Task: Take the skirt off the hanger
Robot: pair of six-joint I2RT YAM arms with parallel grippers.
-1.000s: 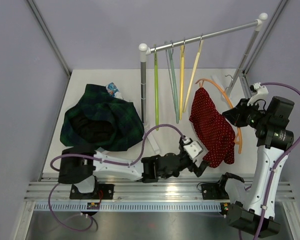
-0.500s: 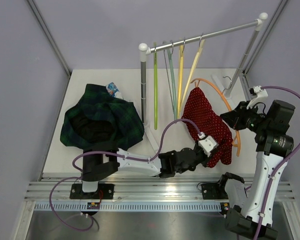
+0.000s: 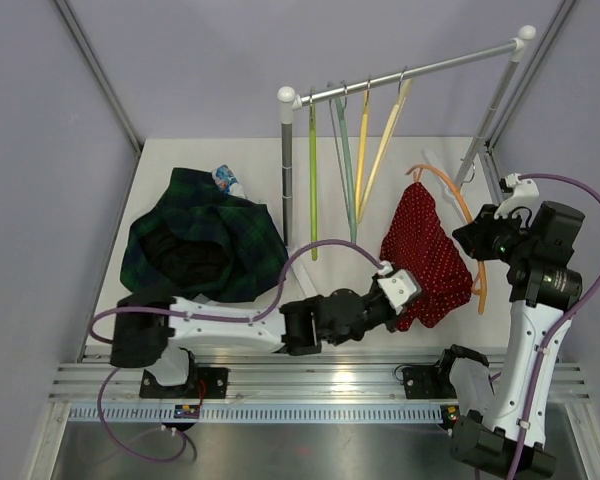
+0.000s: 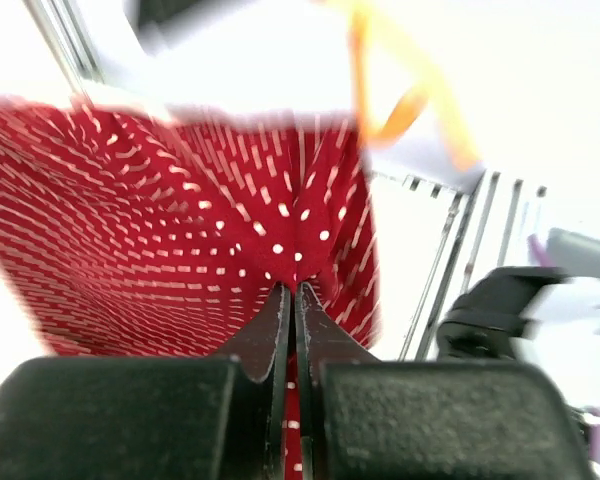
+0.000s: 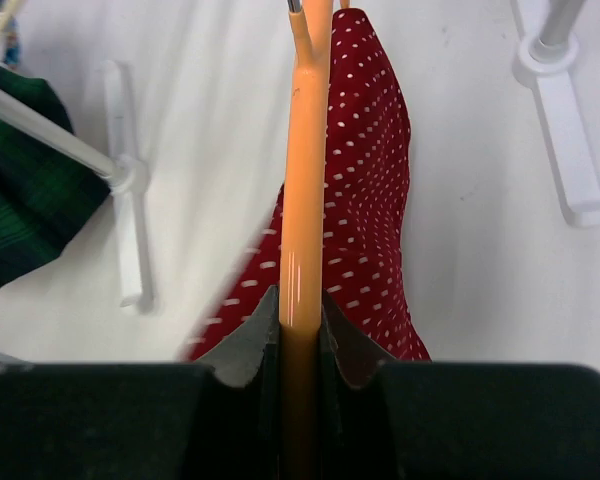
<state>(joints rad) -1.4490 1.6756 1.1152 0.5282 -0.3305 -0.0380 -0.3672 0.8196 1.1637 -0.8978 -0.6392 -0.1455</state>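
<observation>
The left gripper (image 4: 289,292) pinches the red dotted skirt (image 4: 160,220); the right gripper (image 5: 300,300) clamps the orange hanger (image 5: 304,190).

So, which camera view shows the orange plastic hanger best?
The top external view: the orange plastic hanger shows nearly its full curve, with the red white-dotted skirt on it. The right wrist view shows only a straight stretch, clamped in the right gripper. The left wrist view shows a blurred orange bit.
</observation>
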